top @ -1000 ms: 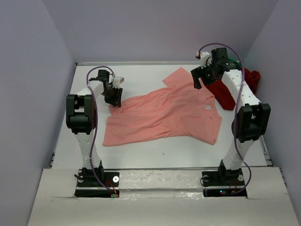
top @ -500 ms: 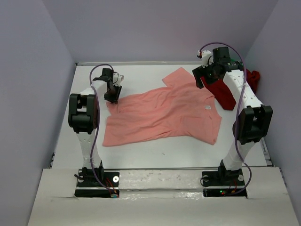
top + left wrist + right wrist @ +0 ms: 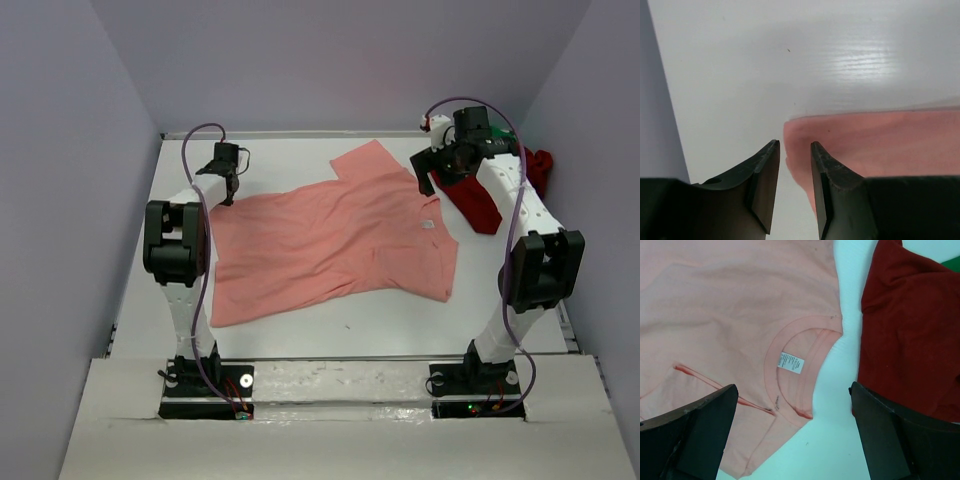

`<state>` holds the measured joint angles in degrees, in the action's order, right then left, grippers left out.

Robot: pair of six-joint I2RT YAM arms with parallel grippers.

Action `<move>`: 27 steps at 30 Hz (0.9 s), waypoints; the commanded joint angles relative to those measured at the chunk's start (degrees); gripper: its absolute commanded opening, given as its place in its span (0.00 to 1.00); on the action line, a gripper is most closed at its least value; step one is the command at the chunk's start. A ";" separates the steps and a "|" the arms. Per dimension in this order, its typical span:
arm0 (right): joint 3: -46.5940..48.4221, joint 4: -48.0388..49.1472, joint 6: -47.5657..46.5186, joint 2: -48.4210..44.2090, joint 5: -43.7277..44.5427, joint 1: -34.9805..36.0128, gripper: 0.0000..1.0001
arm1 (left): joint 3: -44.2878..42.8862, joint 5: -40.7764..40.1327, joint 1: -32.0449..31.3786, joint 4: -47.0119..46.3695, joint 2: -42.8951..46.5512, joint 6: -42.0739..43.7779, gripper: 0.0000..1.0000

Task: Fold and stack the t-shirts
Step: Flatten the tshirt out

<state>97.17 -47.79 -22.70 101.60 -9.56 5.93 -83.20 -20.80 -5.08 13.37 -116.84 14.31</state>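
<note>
The salmon-pink t-shirt (image 3: 330, 240) lies spread flat on the white table, collar to the right. My left gripper (image 3: 225, 188) hovers at its far left corner. In the left wrist view the gripper (image 3: 794, 144) has its jaws a little apart, and the pink cloth (image 3: 880, 140) lies on the table under and between them, not pinched. My right gripper (image 3: 430, 180) is wide open and empty above the collar (image 3: 800, 340), between the pink shirt (image 3: 715, 315) and the dark red t-shirt (image 3: 910, 330). The dark red shirt (image 3: 478, 200) lies crumpled at the far right. A bit of green cloth (image 3: 952, 262) shows behind it.
Grey walls close in the table (image 3: 300, 320) on the left, back and right. The dark red shirt lies against the right wall. A white label (image 3: 791, 362) sits inside the pink collar.
The pink shirt has slid left. My left gripper moved back and left to the shirt's corner. My right gripper stayed near the collar.
</note>
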 commanded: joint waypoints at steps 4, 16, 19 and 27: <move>-2.07 0.07 0.02 -2.38 -3.79 -0.48 1.00 | 0.23 -10.57 -4.22 -11.68 5.04 3.53 0.44; -7.25 -0.29 -1.47 -5.97 -2.83 -0.48 1.00 | -12.16 4.26 -5.11 9.80 8.55 -2.09 0.41; -8.66 0.59 -1.30 -6.94 -2.65 -0.48 1.00 | -9.10 9.53 -4.94 14.40 10.13 -3.06 0.37; -9.80 1.30 -0.24 -7.47 -3.62 -0.48 1.00 | 5.84 19.56 -5.02 16.08 16.73 -2.18 0.31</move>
<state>87.88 -48.36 -23.35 96.95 -12.64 5.93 -81.23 -6.96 -10.13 25.32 -102.63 12.14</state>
